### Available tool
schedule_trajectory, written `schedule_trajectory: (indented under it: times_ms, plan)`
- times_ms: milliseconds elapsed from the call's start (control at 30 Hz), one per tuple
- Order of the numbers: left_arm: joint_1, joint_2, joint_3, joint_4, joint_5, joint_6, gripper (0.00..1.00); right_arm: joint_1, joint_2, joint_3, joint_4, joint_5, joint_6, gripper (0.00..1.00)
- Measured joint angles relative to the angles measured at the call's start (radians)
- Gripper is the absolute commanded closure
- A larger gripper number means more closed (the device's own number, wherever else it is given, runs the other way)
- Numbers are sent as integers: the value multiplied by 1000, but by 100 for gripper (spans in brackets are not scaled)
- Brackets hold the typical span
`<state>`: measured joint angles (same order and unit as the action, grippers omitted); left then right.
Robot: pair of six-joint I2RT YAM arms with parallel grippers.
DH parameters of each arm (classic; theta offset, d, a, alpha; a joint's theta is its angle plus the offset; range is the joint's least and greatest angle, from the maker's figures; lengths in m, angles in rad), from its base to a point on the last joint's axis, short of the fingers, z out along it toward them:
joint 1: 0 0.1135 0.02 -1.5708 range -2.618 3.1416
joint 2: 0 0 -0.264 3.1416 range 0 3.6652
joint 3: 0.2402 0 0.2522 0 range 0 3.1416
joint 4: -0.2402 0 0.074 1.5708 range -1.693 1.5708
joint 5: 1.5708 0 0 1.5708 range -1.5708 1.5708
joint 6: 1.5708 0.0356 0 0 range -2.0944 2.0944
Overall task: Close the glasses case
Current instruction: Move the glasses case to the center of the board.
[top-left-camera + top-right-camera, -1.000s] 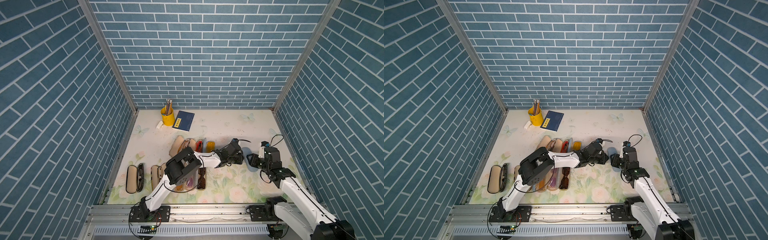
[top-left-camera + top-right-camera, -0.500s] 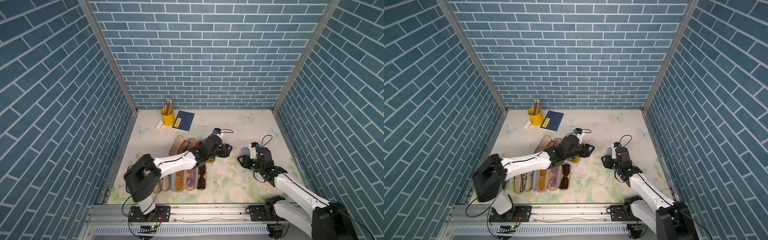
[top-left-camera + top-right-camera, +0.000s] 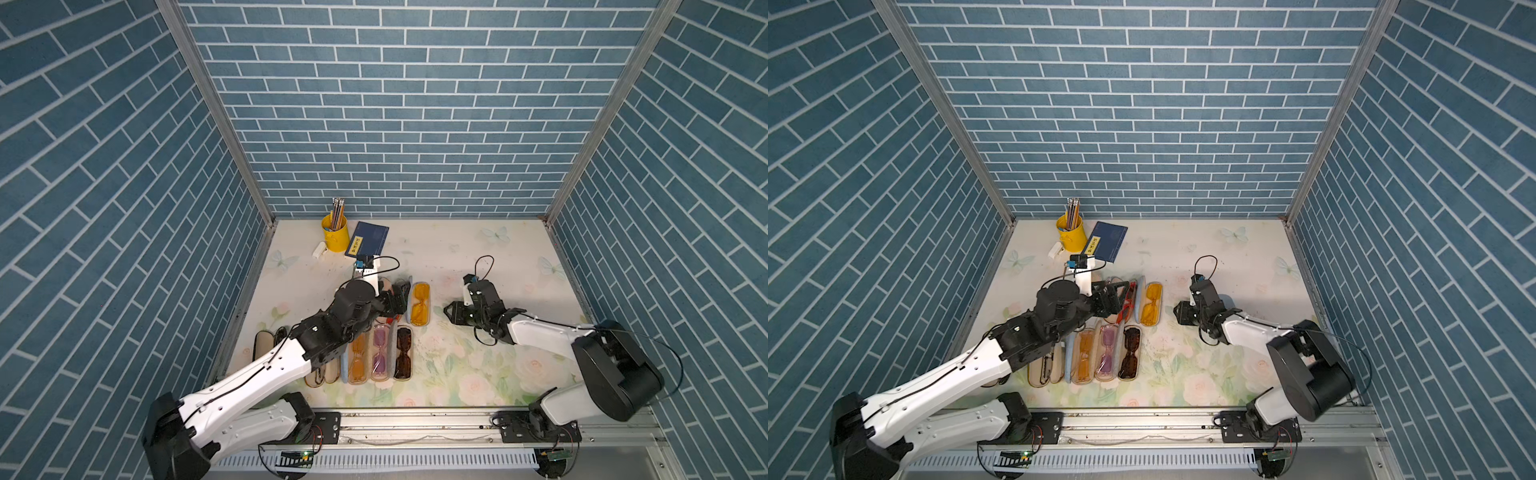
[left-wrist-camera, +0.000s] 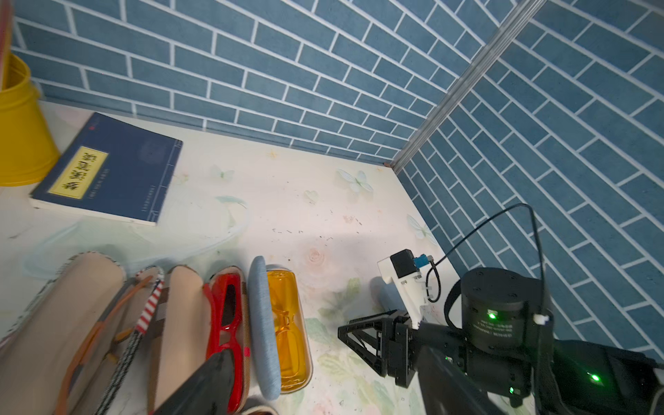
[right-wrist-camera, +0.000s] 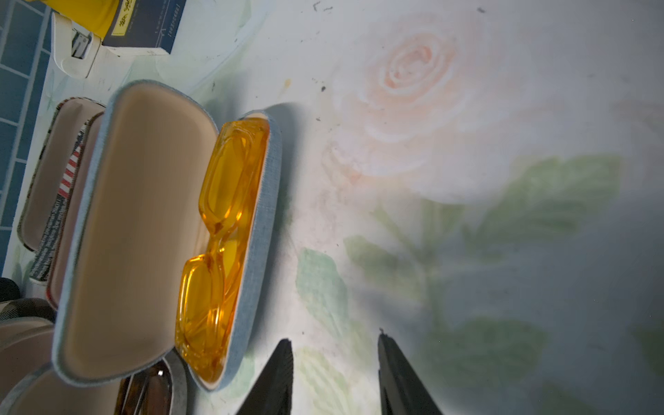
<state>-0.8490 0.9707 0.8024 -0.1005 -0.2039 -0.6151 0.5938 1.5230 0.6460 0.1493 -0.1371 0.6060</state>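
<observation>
1. Glasses case (image 3: 1140,297), both top views: a rounded oblong in light-blue fabric, lying open on the floral mat (image 3: 1225,257) at the right end of the back row of cases. Amber glasses (image 3: 1151,305) are inside. The left gripper (image 3: 1115,297) hangs over the neighbouring red glasses (image 3: 1128,303), just beside the case. The right gripper (image 3: 451,312) is near on the opposite side, and a bare strip of mat separates it from the case.
2. Left wrist: the lid (image 4: 264,323) stands on edge and its outside is a woven, denim-like cloth. One dark left finger (image 4: 212,381) sits far off-centre, so the jaws are spread and hold nothing.
3. Right wrist: the lid lining is smooth and tan, the glasses glossy and translucent. The black wedge fingers (image 5: 276,377) are parted with only mat between them. Broad open mat lies beyond the case rim.
</observation>
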Motion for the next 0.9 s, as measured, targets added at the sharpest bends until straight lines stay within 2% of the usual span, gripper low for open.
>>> schedule_trajectory:
  times_ms: [167,467,900]
  plan:
    - [1,-77,-37,-33,-32,-2,15,31,65,64,14,9,0,62]
    - [2,-87,-93,-63,-39,-20,18,80,84,99,40,14,19,64]
    - [7,-100,-128,-60,-39,-36,20,87,132,102,53,36,26,67]
